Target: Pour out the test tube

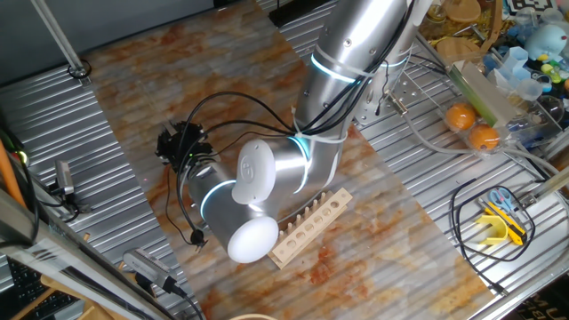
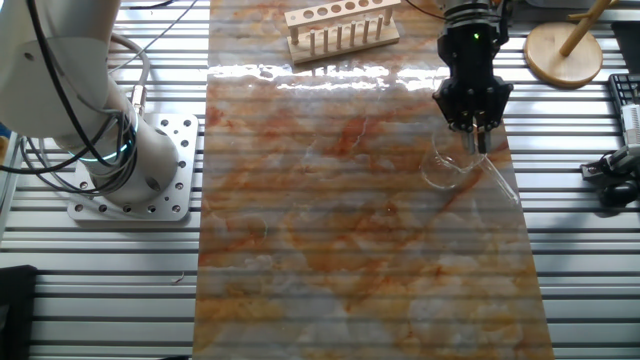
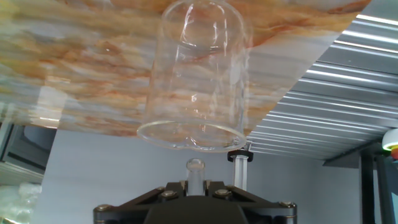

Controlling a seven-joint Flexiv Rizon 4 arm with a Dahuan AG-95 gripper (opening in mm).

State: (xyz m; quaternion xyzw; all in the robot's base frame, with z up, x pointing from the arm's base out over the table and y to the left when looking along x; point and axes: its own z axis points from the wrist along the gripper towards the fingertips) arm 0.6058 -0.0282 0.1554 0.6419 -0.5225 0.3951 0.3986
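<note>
In the other fixed view my black gripper (image 2: pixel 474 135) hangs over the right side of the marble-patterned mat. It is shut on the test tube (image 2: pixel 500 178), a thin clear tube that slants down and to the right from the fingers. The clear glass beaker (image 2: pixel 445 165) stands just left of the tube, under the gripper. In the hand view the beaker (image 3: pixel 196 81) fills the middle, its open rim towards the camera. The test tube's open mouth (image 3: pixel 195 171) pokes out between the closed jaws of the gripper (image 3: pixel 195 185), just short of the rim. In one fixed view the arm hides the tube and the beaker.
A pale wooden rack (image 2: pixel 340 28) with pegs stands at the mat's far edge and is also seen beside the arm's elbow (image 1: pixel 311 220). A round wooden stand (image 2: pixel 565 50) sits right of the gripper. The arm's base (image 2: pixel 130 165) is bolted left of the mat. Ribbed metal table (image 3: pixel 323 118) borders the mat.
</note>
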